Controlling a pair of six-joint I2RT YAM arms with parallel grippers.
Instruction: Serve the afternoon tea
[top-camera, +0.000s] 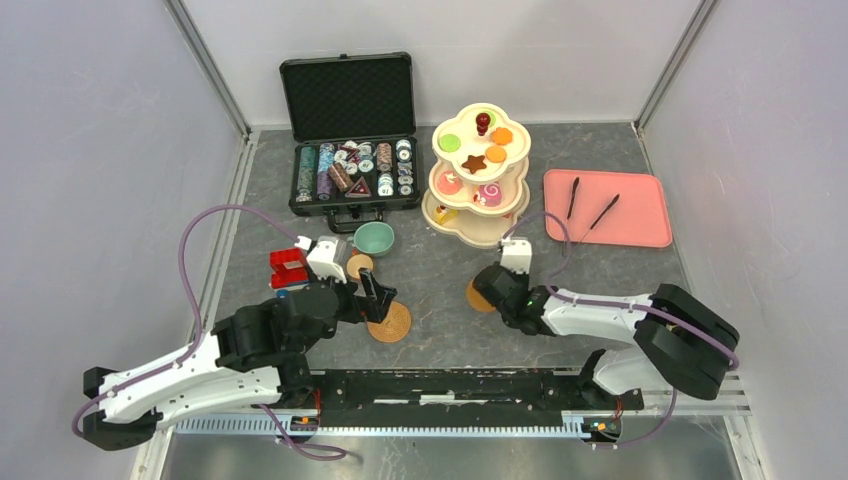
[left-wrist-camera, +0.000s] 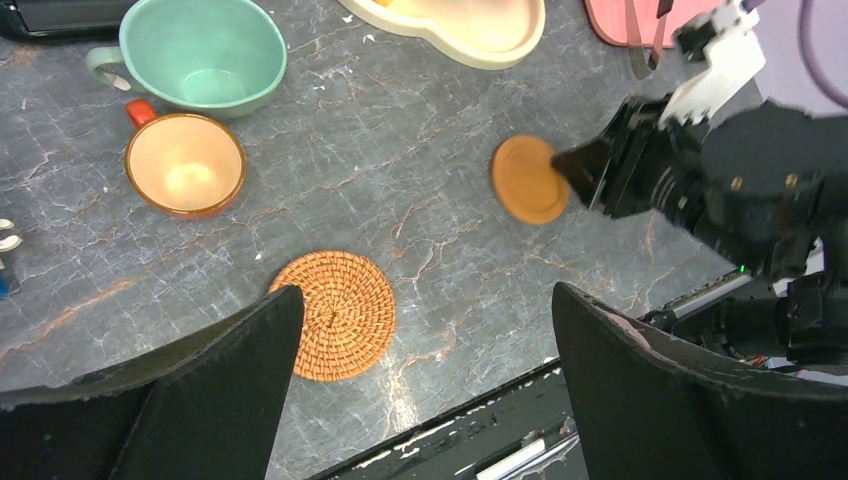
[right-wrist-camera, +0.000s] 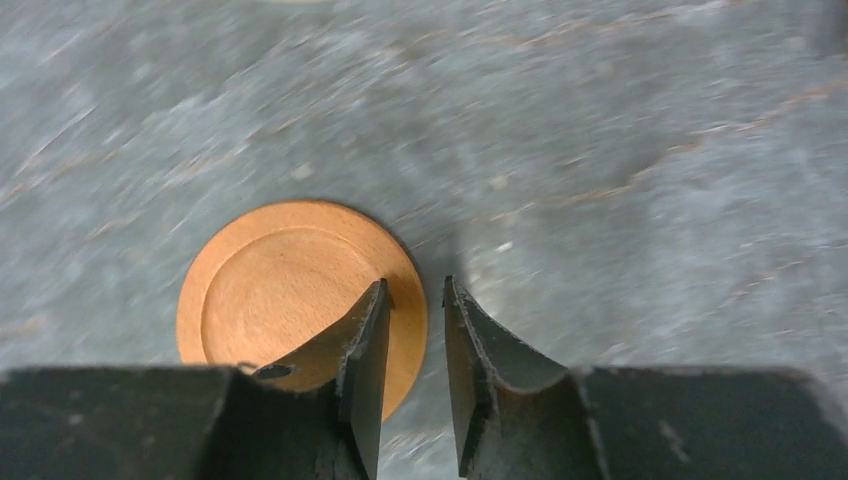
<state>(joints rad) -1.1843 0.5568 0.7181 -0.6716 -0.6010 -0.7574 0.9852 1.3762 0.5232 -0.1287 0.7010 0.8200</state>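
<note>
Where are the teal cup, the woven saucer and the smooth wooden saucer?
teal cup (left-wrist-camera: 205, 60): left wrist view, inside of its bowl.
woven saucer (left-wrist-camera: 335, 315): left wrist view, centre of the weave.
smooth wooden saucer (right-wrist-camera: 275, 290): right wrist view, its recessed face.

No text, brand, number or sign can be read in any view. The small striped round poker chips (top-camera: 355, 168) in the open black hard case (top-camera: 347, 95) on the bench carry printed edge markings. The triangular piece (top-camera: 358, 187) lying among them has a pattern on it. Both are too small to make out.
</note>
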